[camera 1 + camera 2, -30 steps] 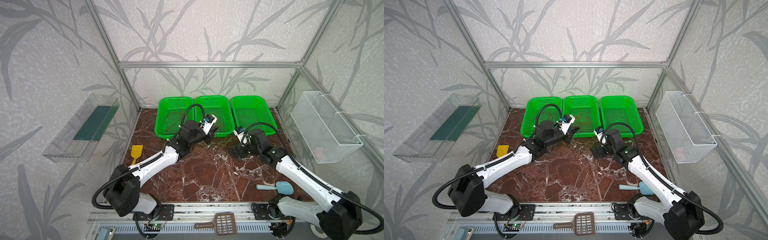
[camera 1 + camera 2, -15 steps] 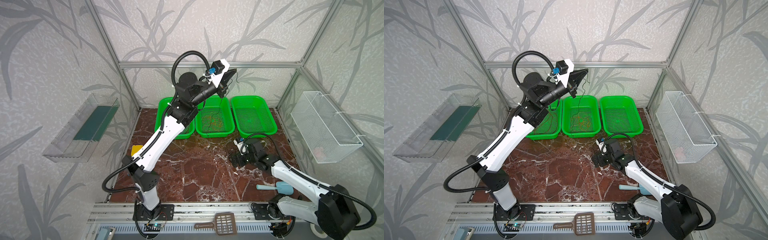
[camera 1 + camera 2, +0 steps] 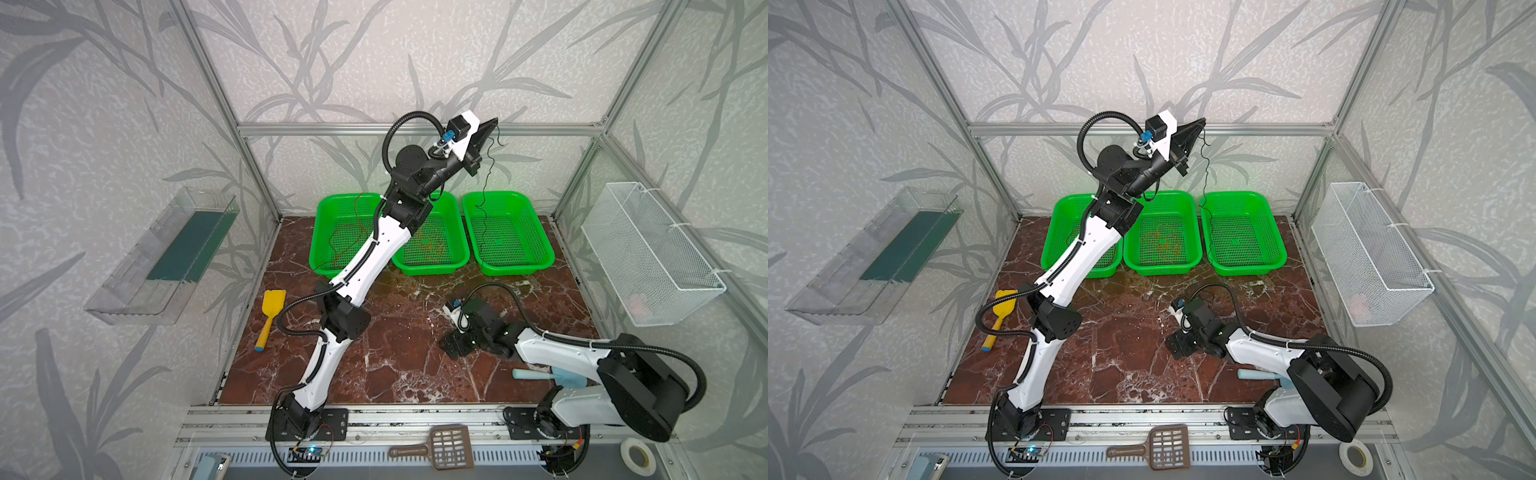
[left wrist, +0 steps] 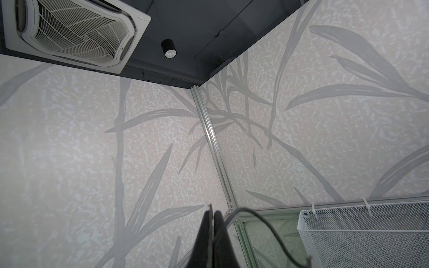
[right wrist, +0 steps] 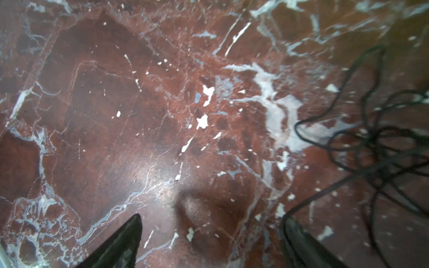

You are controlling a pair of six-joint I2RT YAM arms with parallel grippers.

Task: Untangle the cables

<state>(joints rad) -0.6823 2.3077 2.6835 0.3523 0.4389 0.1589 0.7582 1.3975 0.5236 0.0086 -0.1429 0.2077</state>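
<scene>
Right at the front rail: brown slotted scoop (image 3: pixel 440 446), roll of tape (image 3: pixel 634 454) off at the right corner. Next in, on the marble surface (image 3: pixel 399 365): pale blue scoop (image 3: pixel 536 375) half tucked under the right arm, yellow scoop (image 3: pixel 272 311) out by the left edge, close beside the left arm.

Right end effector (image 3: pixel 455 345) low over the surface, jaws spread wide, empty. Just beside it in the right wrist view, a loose bunch of black cable (image 5: pixel 376 143) on the marble, one strand running right up to a fingertip (image 5: pixel 299 236); touching or not, cannot tell.

Further back, three green baskets in a row. Left basket (image 3: pixel 316 232) holding the red-brown cable (image 3: pixel 347 235), partly hidden behind the left arm. Middle basket (image 3: pixel 428 270) holding the orange cable (image 3: pixel 432 245) in a small tangle. Right basket (image 3: pixel 515 270) taking a hanging strand of the black cable.

Highest and farthest, left end effector (image 3: pixel 490 126) up above the baskets, jaws pressed together, pinching the black cable, strand dangling down from it into the right basket.

On the side walls: clear tray (image 3: pixel 166 257) left, white wire basket (image 3: pixel 652 257) right.
</scene>
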